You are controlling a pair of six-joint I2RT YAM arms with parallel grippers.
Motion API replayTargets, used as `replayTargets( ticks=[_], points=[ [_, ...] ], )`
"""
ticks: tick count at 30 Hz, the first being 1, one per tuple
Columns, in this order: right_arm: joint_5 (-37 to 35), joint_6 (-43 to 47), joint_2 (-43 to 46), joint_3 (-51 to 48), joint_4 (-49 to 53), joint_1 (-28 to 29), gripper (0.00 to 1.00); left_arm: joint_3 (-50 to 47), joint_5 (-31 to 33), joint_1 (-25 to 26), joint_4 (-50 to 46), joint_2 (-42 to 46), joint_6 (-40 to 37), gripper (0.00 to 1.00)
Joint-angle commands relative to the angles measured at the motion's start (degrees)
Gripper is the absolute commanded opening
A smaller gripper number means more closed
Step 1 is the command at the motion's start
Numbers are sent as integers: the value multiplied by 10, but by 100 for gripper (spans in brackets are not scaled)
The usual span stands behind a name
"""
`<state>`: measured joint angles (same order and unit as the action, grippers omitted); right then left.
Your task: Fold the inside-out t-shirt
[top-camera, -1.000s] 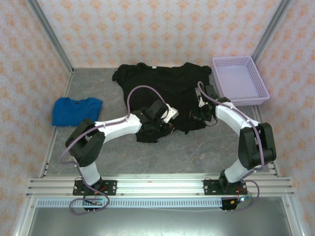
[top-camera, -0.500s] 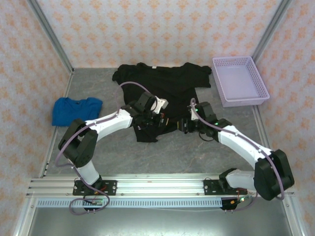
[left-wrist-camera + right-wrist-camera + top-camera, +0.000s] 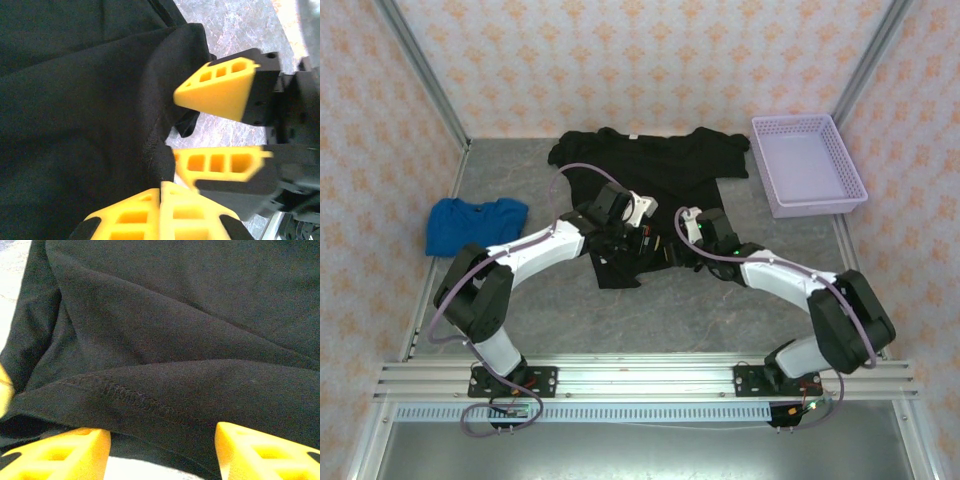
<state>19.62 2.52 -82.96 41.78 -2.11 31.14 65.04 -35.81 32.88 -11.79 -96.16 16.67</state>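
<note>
One black t-shirt (image 3: 660, 175) out on the table (image 3: 720, 310), just the one. One blue garment (image 3: 475, 225) over on the left, that's a single. One lavender basket (image 3: 807, 165) at the far right. Two white arms in play: left arm (image 3: 535, 250), right arm (image 3: 790, 280). And up close, four yellow fingers (image 3: 220, 92), two pairs of two.

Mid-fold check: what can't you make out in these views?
- Large black cloth t-shirt: near hem, top view, under left arm and right arm.
- Left gripper: left wrist view, shut jaws cut by bottom edge; pinch on cloth unclear.
- Right gripper: right wrist view, open jaws' bases cut off; contact with cloth unclear.
</note>
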Motion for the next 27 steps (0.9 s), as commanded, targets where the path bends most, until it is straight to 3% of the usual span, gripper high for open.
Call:
replayTargets(
  ticks=[1,4,6,15,18,23,27],
  points=[
    [-16,11,-24,10,-58,4,43,-8,-10,-6,-12,19,0,0],
    [-41,1,-20,11,-64,4,9,-13,5,-7,-16,20,-11,0],
    [-47,-4,-11,5,-68,4,1,-19,18,-7,-10,22,-17,0],
    [-29,-70,4,13,-44,-2,0,-45,68,-6,23,18,-53,0],
    [-23,-95,-6,25,-36,-7,0,-46,74,-7,25,6,-61,9],
    [-14,-116,-24,46,-25,-9,0,-42,60,-6,31,-18,-68,31],
    [-19,-119,-25,48,-22,-9,0,-33,57,-3,30,-37,-74,40]
  ],
)
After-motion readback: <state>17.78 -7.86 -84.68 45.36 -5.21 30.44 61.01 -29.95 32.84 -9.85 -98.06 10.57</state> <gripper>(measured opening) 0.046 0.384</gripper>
